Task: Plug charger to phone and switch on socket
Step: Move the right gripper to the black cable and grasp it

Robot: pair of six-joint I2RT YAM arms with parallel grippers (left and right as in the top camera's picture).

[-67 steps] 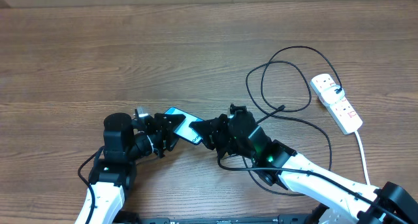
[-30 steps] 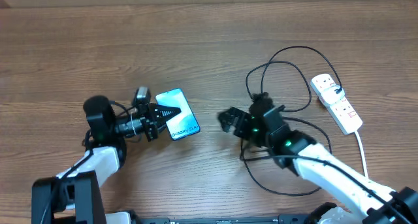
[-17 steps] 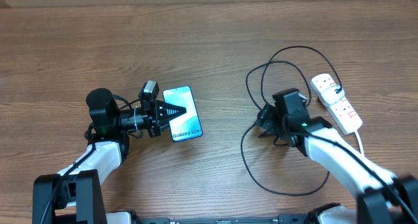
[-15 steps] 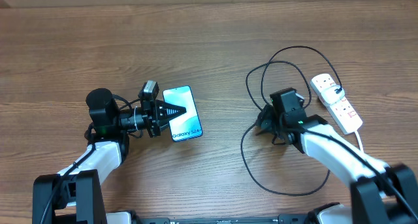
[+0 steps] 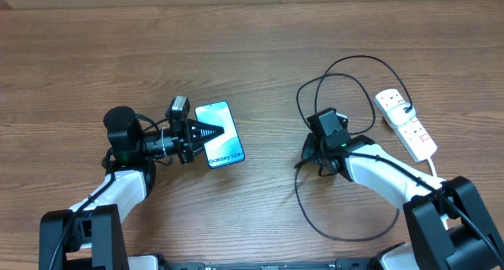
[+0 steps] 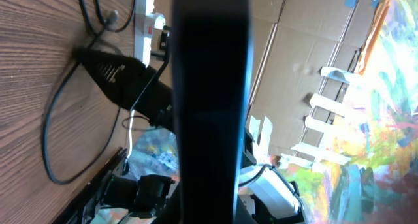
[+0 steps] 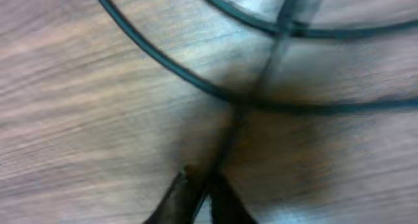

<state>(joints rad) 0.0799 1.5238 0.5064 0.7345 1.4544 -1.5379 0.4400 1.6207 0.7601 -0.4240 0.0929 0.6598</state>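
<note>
The phone (image 5: 224, 140), with a light blue screen and "Galaxy S24+" print, is held at its left edge by my left gripper (image 5: 206, 134), which is shut on it. In the left wrist view the phone (image 6: 210, 100) shows as a dark bar between the jaws. The charger cable (image 5: 350, 65) loops over the table right of centre and runs to the white socket (image 5: 408, 127) at the right. My right gripper (image 5: 307, 158) is low over the cable. In the right wrist view it (image 7: 201, 194) is nearly shut on a cable strand (image 7: 261, 74). The connector tip is hidden.
The socket's thick white cord (image 5: 437, 193) runs toward the front edge at the right. A large cable loop (image 5: 346, 232) lies in front of my right arm. Bare wooden table (image 5: 157, 49) lies behind my left arm.
My left gripper raised the phone a little and now holds it still. My right gripper let the phone go, went right to the cable, then shifted slightly left, dragging the front cable loop.
</note>
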